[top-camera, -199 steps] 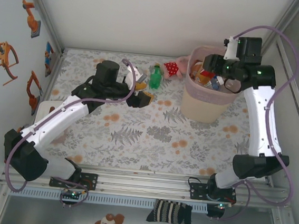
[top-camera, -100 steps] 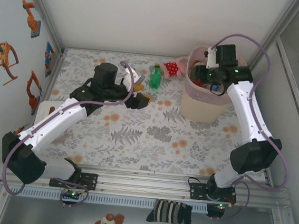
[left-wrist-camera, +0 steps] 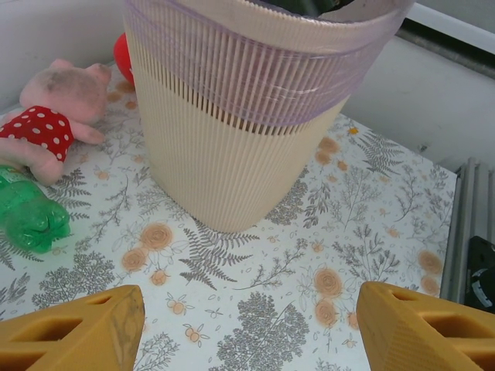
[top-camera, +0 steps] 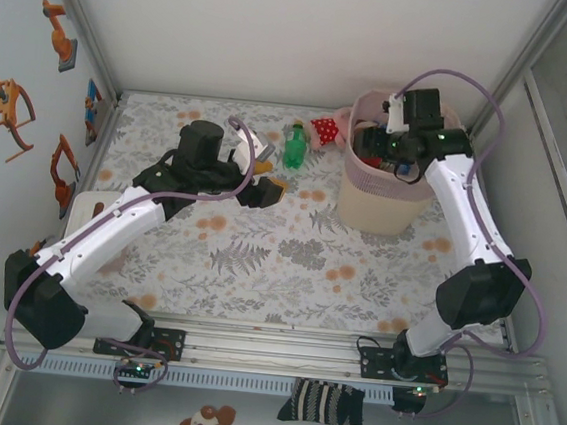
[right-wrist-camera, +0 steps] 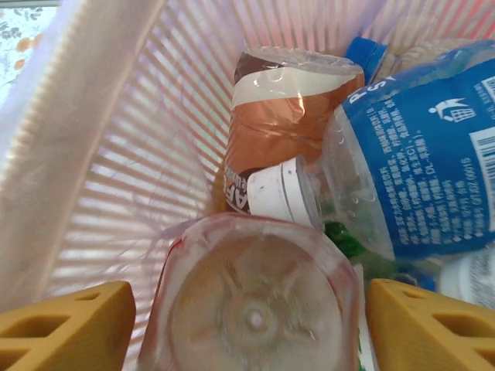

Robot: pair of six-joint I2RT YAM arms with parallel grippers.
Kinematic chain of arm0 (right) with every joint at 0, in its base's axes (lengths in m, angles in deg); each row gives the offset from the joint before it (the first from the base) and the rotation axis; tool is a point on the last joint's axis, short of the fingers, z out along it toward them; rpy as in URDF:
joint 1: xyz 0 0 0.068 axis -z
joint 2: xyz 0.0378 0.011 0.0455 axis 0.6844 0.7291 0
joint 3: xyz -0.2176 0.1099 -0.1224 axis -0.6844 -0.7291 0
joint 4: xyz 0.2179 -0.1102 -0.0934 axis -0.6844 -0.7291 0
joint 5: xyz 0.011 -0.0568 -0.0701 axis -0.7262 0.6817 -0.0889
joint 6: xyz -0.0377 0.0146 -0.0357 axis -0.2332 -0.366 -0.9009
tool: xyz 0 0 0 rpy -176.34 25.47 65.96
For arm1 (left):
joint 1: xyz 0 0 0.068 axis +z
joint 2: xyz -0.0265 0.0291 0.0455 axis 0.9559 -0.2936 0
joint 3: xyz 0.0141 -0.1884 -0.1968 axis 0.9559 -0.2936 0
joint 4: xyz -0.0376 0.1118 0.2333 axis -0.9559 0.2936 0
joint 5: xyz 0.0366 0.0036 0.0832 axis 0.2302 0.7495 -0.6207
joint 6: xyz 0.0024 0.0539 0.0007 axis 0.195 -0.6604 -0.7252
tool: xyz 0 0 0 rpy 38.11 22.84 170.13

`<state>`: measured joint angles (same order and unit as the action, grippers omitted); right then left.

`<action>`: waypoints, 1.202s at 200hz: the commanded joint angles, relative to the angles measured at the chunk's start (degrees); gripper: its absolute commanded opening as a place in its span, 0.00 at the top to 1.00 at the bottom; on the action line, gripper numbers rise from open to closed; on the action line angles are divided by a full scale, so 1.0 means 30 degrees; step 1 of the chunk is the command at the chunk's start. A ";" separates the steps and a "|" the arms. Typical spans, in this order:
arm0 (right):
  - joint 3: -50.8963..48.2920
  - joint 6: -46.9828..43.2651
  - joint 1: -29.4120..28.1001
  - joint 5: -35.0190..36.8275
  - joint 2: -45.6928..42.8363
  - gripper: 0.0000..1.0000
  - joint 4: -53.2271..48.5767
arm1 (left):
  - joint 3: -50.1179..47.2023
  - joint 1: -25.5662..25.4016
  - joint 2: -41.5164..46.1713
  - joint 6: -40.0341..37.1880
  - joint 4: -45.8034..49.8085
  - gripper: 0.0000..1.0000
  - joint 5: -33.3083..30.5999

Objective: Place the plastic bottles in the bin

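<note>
As the top cam shows it, left gripper (top-camera: 266,189) sits high over the mat (top-camera: 259,260), mid-table, jaws apart, nothing in them. Green bottle (top-camera: 294,145) lies on the mat just beyond it, near the back edge, beside the plush (top-camera: 324,129). Bin (top-camera: 374,206) stands upright at back right, just right of the plush. Right gripper (top-camera: 375,146) hangs over the bin's mouth at about rim level; can't read its jaws from this angle.

Left wrist cam: orange fingers (left-wrist-camera: 77,332) in the two lower corners, wide apart, bare mat between them. Bin dead ahead and close, pink band above a beige ribbed wall. Green bottle on its side at far left, base end toward the camera, plush just beside it. Red round thing (left-wrist-camera: 121,54) pokes out behind the bin's left side; can't tell what it is.

Right wrist cam: looking down inside the bin. Jaws apart. Red-label bottle (right-wrist-camera: 255,309) sits between the fingers, base toward the lens, with a sliver of gap on each side, so not clamped. Deeper in the bin: brown bottle (right-wrist-camera: 286,124) against the mesh wall, blue-label bottle (right-wrist-camera: 418,170) on the right, a white cap (right-wrist-camera: 278,189) wedged between those two, a blue cap (right-wrist-camera: 367,54) at the top.
</note>
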<state>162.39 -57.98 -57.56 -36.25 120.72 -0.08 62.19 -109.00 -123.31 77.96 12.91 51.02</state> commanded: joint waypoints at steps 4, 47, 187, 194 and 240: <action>0.2234 0.0322 -0.0277 -0.0644 -0.0797 0.21 -0.1761 | -0.0014 -0.0031 0.0440 0.0022 -0.0313 0.28 0.0003; 0.3566 0.0376 -0.0285 -0.0407 -0.0800 0.30 -0.2099 | -0.0012 -0.0045 0.0471 0.0067 -0.0397 0.28 -0.0004; 0.0315 0.1185 -0.0262 -0.1868 -0.0405 0.70 -0.0820 | 0.0278 0.0036 -0.0244 0.0283 -0.0073 0.28 -0.1327; 0.0642 0.1239 -0.0278 -0.1714 -0.0610 0.69 -0.0807 | 0.0304 0.0049 -0.0398 0.0362 -0.0137 0.28 -0.1528; 0.2017 0.1396 -0.0263 -0.0318 -0.2135 0.65 -0.0806 | 0.0985 0.0257 -0.1941 0.1058 -0.0010 0.28 -0.2830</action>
<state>165.29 -54.59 -58.02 -40.57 119.15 -2.61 62.67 -108.83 -126.63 79.07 12.75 45.12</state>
